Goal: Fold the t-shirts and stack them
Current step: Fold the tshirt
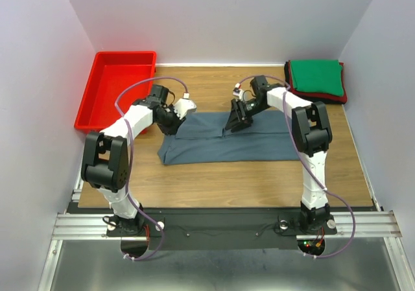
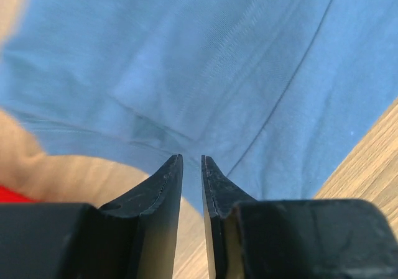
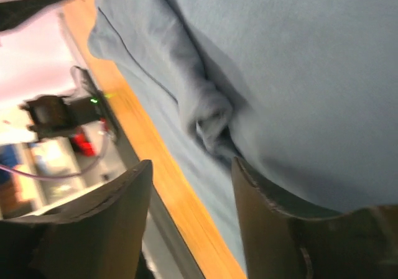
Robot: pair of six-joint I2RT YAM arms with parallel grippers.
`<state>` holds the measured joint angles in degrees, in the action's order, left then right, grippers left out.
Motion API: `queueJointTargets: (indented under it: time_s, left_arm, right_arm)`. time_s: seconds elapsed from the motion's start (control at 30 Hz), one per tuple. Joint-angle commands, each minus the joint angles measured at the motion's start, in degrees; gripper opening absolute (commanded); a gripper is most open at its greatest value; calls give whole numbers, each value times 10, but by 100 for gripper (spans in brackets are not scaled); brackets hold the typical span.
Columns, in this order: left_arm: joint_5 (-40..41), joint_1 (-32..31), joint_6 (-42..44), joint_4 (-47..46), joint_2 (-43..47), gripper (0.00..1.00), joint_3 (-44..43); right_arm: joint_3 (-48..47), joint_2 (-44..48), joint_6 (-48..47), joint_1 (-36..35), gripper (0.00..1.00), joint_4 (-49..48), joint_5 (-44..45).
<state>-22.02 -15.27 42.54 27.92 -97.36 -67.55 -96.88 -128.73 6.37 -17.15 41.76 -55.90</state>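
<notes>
- My left arm [image 1: 133, 119] reaches forward and inward, left gripper [image 2: 191, 158] low, jaws a narrow slit apart.
- My right arm [image 1: 295, 109] mirrors it, right gripper [image 3: 190, 162] jaws spread wider.

— What is filling the frame?
— A blue-grey shirt [image 2: 205, 61] is lying spread across most of it, with a thin dark seam running diagonally down from the upper right and a soft crease crossing on the left.
— And the gripper [image 2: 191, 162]?
— Its two black fingers [image 2: 163, 189] are pointing up from the bottom edge, standing slightly apart, with nothing sitting in the narrow slit.
— Are the tips touching the cloth?
— They are lying at its near edge; contact is not showing clearly.
— Anything else?
— The wooden table [image 2: 367, 161] is showing at lower right and, blurred, at left, and a red sliver [image 2: 9, 195] is peeking in at the left edge.
</notes>
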Motion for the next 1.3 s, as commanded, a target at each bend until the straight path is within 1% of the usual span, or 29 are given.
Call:
queueJointTargets:
  time_s: [0.0, 0.07, 0.1, 0.2, 0.23, 0.27, 0.3, 0.33, 0.4, 0.5, 0.53, 0.6, 0.7, 0.77, 0.87, 0.9, 0.93, 0.97, 1.0, 1.03, 1.07, 1.1, 1.13, 1.17, 1.2, 1.27]
  left_arm:
    - [-18, 5, -34, 6, 55, 31, -45]
    - [-15, 2, -74, -9, 56, 30, -48]
    - [-18, 0, -83, -15, 48, 27, -49]
    - [-14, -17, -107, -17, 33, 24, -46]
    - [-11, -23, -113, -21, 24, 19, -42]
    - [5, -28, -132, -29, 22, 17, -23]
    - [17, -41, -140, -44, 19, 15, -15]
    - [30, -49, -149, -50, 11, 10, -8]
    - [45, -58, -169, -58, -8, 8, 2]
    - [55, -57, -192, -64, -30, 4, 1]
    - [60, -57, -199, -67, -46, 1, -1]
    - [94, -58, -202, -75, -77, 0, -11]
    - [129, -54, -199, -74, -119, 0, -48]
    - [141, -50, -194, -74, -159, 0, -73]
    - [168, -42, -165, -81, -217, 0, -150]
    - [179, -38, -154, -81, -255, 0, -212]
    - [191, -36, -143, -80, -276, 0, -249]
    - [200, -34, -134, -72, -297, 0, -292]
    - [197, -31, -120, -60, -315, 0, -382]
    - [195, -26, -116, -43, -341, 0, -425]
    - [194, -24, -114, -38, -347, 0, -462]
    - [186, -21, -110, -33, -347, 0, -515]
    - [180, -20, -110, -34, -341, 0, -531]
    - [166, -20, -113, -37, -331, 0, -536]
    - [154, -20, -117, -42, -318, 0, -529]
    - [125, -22, -145, -43, -279, 0, -509]
  right_arm:
    - [-63, 66, -139, 51, 57, 144, 77]
    - [-87, 57, -172, 69, 52, 167, 144]
    - [-94, 52, -179, 88, 45, 173, 178]
    - [-119, 32, -203, 116, 39, 193, 240]
    - [-119, 28, -208, 122, 34, 193, 283]
    - [-118, 24, -215, 127, 29, 195, 306]
    - [-114, 22, -222, 137, 22, 196, 323]
    - [-110, 16, -231, 141, 20, 195, 350]
    - [-92, 11, -248, 143, 18, 195, 390]
    - [-66, 7, -255, 142, 12, 193, 411]
    - [-42, 7, -260, 143, 12, 193, 419]
    - [-19, 8, -264, 143, 11, 195, 434]
    - [33, 12, -266, 143, 6, 205, 437]
    - [56, 18, -267, 143, 6, 215, 414]
    - [102, 34, -276, 132, 4, 241, 348]
    - [117, 49, -283, 116, 4, 256, 325]
    - [121, 61, -293, 107, 4, 264, 296]
    - [120, 73, -311, 97, 4, 272, 238]
    - [115, 87, -317, 88, 5, 285, 209]
    - [88, 115, -320, 88, 8, 288, 167]
    - [70, 124, -319, 89, 10, 290, 159]
    - [26, 131, -319, 92, 13, 292, 157]
    - [7, 138, -318, 95, 17, 293, 165]
    - [-11, 137, -320, 98, 18, 293, 171]
    - [-22, 136, -324, 102, 20, 294, 179]
    - [-32, 125, -336, 101, 20, 293, 218]
